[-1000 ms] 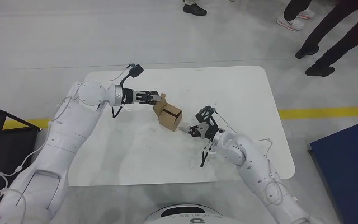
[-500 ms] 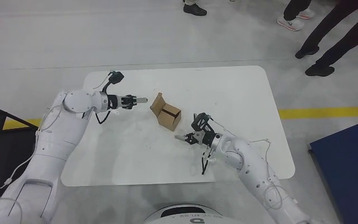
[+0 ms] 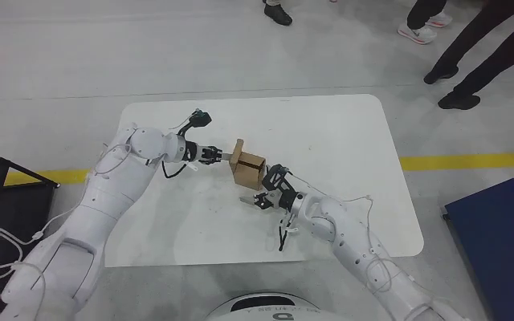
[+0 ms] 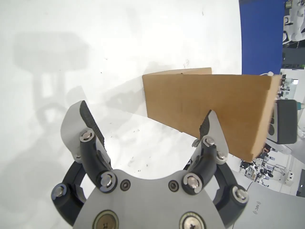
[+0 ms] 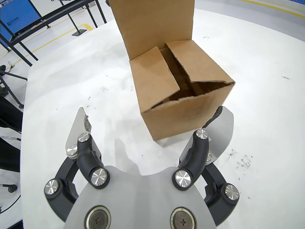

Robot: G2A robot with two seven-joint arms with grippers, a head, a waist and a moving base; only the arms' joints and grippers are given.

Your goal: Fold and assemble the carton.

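2 inner flaps (image 5: 152,72) hide most inside the carton (image 5: 181,116).

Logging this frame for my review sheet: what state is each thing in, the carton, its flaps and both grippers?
carton: upright on the table, top not closed.
tall flap: standing up, not folded down.
two short flaps: folded inward, with a gap between them.
left gripper: open, close to the tall flap.
right gripper: open, empty, low beside the carton.
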